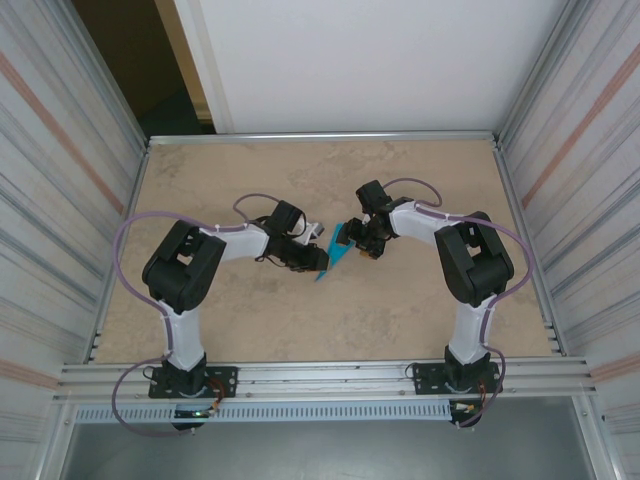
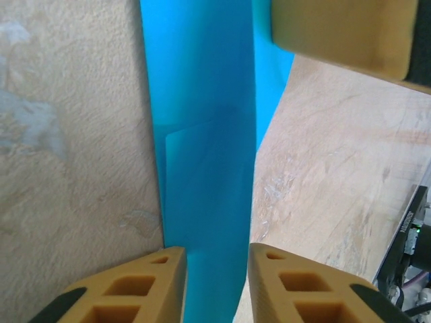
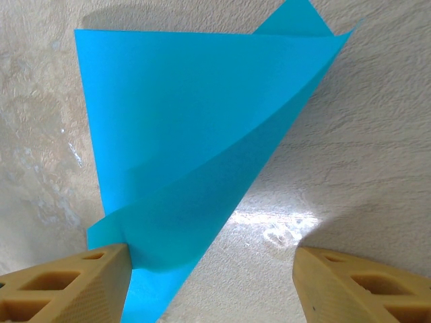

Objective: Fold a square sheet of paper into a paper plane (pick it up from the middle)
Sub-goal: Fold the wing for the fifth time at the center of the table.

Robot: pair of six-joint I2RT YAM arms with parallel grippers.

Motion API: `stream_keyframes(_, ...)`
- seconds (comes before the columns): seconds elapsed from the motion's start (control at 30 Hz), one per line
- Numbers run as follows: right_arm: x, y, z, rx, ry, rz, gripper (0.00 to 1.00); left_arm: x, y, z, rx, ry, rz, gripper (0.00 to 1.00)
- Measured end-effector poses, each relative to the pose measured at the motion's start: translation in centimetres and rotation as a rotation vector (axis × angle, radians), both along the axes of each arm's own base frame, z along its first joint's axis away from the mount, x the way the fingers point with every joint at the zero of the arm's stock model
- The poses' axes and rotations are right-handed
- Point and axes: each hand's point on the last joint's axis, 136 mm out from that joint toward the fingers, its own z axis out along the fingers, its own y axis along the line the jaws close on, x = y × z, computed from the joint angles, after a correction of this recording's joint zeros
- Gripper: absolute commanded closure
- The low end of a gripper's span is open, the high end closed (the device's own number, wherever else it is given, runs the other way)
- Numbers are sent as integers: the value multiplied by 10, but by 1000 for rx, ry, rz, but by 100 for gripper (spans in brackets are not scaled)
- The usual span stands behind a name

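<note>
The square sheet of paper (image 1: pixel 336 256) is teal-blue and loosely folded, lying on the table between the two grippers. In the left wrist view the paper (image 2: pixel 202 134) runs as a long folded strip through the narrow gap of my left gripper (image 2: pixel 215 269). It lies against the left finger (image 2: pixel 158 282), and the jaws stand slightly apart, not pinched. My right gripper (image 3: pixel 212 259) is partly open. The paper (image 3: pixel 188 134) spreads as a pointed, half-lifted fold and brushes that gripper's left finger (image 3: pixel 81 282). From above, my left gripper (image 1: pixel 316 258) and right gripper (image 1: pixel 356 240) meet at the paper.
The beige tabletop (image 1: pixel 330 180) is ringed by metal-framed walls (image 1: pixel 60 200). A pad of the right gripper (image 2: pixel 343 33) shows at the top right of the left wrist view. Both arm bases sit on the near rail (image 1: pixel 320 378).
</note>
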Motion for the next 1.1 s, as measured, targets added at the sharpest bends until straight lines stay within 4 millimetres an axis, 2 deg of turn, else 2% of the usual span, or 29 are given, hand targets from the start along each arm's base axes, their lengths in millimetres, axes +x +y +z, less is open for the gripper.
stream_keyframes(0.3,0,1,0,2,1,1,31,1,2,-5,17,1,4,82)
stream_keyframes(0.67,-2,5,10,72,-63,74,26,2,4,-7,14,10,8,84)
stream_keyframes(0.9,-4,4,9,78,-85,124,30,2,4,-7,11,12,7,84)
stream_keyframes(1.1,-3,1,2,5,-46,123,35,2,4,-7,12,14,7,84)
